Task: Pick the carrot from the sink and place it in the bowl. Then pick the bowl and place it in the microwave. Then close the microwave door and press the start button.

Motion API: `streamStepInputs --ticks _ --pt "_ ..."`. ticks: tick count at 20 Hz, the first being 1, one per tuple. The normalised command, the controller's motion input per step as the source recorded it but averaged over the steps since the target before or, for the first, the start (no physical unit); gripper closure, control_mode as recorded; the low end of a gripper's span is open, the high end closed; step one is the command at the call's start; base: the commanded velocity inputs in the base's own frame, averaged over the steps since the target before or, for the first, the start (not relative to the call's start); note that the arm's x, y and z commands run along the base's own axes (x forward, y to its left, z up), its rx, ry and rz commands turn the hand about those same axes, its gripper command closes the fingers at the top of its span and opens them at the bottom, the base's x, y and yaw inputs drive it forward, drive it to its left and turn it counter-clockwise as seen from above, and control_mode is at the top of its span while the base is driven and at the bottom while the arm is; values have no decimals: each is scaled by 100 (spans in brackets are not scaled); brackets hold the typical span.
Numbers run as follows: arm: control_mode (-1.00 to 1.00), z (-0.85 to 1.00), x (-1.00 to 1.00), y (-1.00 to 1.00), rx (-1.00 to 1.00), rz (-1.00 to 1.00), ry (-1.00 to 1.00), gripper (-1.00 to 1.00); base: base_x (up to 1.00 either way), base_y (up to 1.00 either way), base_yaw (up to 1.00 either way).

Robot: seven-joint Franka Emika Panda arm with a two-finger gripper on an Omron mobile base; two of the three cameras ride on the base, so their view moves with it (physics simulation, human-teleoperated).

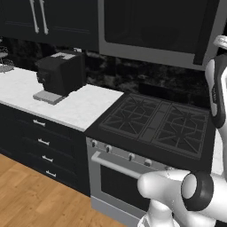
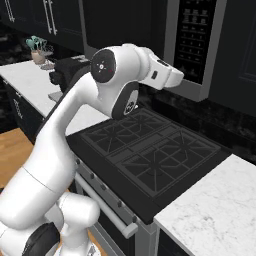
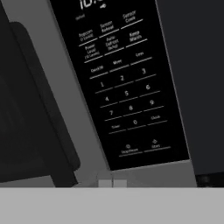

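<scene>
1. Gripper (image 3: 112, 183): two small fingertips pressed together with no gap between them, holding nothing; in the hand view they sit at the bottom edge, just below the lower corner of the control strip.

2. Dark glossy control strip of the microwave (image 3: 124, 83): a tall narrow panel of printed keys, its long axis running upward and slightly leftward from the fingertips in the hand view. The number pad fills its middle; the bottom row carries two keys.

3. Start key (image 3: 155, 144): the right-hand key of that bottom row, lying above and to the right of the closed fingertips, near but apart from them. The press appears to turn on this small offset.

4. Microwave door, grey frame with black glass window (image 3: 39, 109): lying flush beside the control strip, apparently shut.

5. Wide boxy dark-grey microwave (image 1: 150, 31): mounted above the black gas cooktop (image 1: 157, 122), with the bowl and carrot presumably inside, unseen.

6. White arm (image 2: 100, 85): rising from the base, elbow bent high over the cooktop, forearm reaching toward the microwave's control side.
</scene>
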Motion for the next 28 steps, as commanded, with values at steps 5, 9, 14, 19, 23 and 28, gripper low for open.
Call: streamStepInputs --ticks 5,9,14,19,23,28 --pt "-100 -14 24 -26 0 0 0 100 0 0 0" --pt "-100 -8 13 -26 1 0 0 100 0 0 0" --pt "-100 0 0 -42 5 0 0 100 0 0 0" --pt "-100 0 8 -20 0 0 0 100 0 0 0" --pt "-100 -6 11 -5 0 0 0 100 0 0 0" --pt "-100 -17 2 -1 0 0 0 100 0 0 0"
